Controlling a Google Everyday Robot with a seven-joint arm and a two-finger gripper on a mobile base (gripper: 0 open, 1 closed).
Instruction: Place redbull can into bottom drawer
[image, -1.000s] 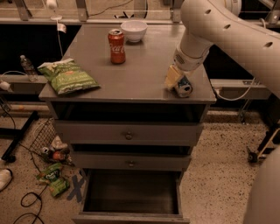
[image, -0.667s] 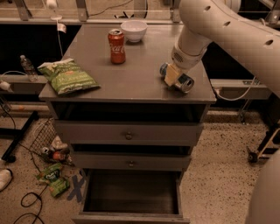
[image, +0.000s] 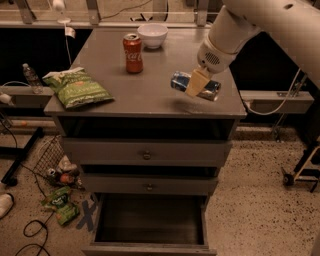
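Note:
The redbull can (image: 181, 82), blue and silver, lies sideways in my gripper (image: 196, 84), lifted a little above the right part of the cabinet top (image: 150, 85). The gripper is shut on the can's middle, with a cream finger (image: 195, 82) across its front. The white arm comes down from the upper right. The bottom drawer (image: 149, 225) stands pulled open at the foot of the cabinet, its dark inside bare. It is well below and slightly left of the can.
A red cola can (image: 132, 53) and a white bowl (image: 152, 35) stand at the back of the top. A green chip bag (image: 77, 88) lies at the left. Two shut drawers with knobs (image: 146, 155) sit above the open one. Litter (image: 59, 200) lies on the floor at left.
The gripper has lifted the redbull can off the cabinet top and carried it slightly left, with the can now held sideways.

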